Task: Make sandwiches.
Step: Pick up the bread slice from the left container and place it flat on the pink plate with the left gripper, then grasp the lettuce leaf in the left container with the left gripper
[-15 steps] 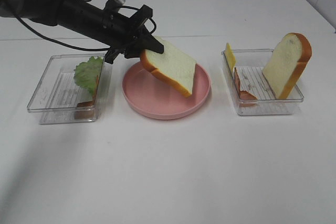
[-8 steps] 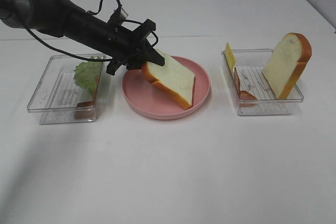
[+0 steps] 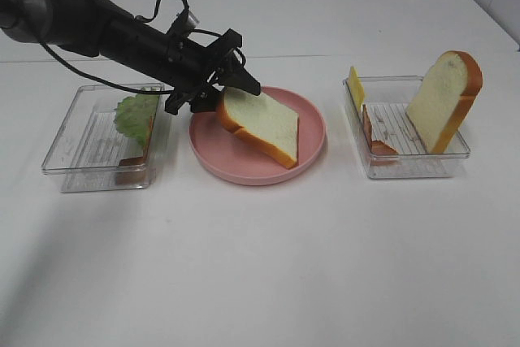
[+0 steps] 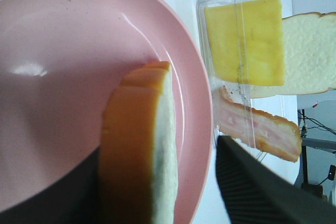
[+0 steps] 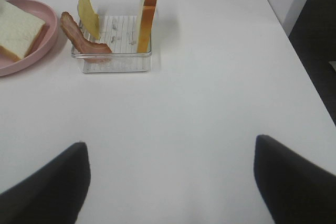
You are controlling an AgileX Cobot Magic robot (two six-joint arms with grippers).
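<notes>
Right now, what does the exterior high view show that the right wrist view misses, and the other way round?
Only the exterior high view shows the left tray with the lettuce leaf in it, and the left gripper at one end of the plated bread slice. Only the right wrist view shows the right gripper, jaws wide with nothing between them. Both show the pink plate with that slice, and the right tray holding the cheese slice, bacon strip and upright bread slice.

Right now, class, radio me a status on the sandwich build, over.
Left gripper open, straddling end of bread slice on pink plate. Right gripper open, holding nothing. Nothing in the way.
</notes>
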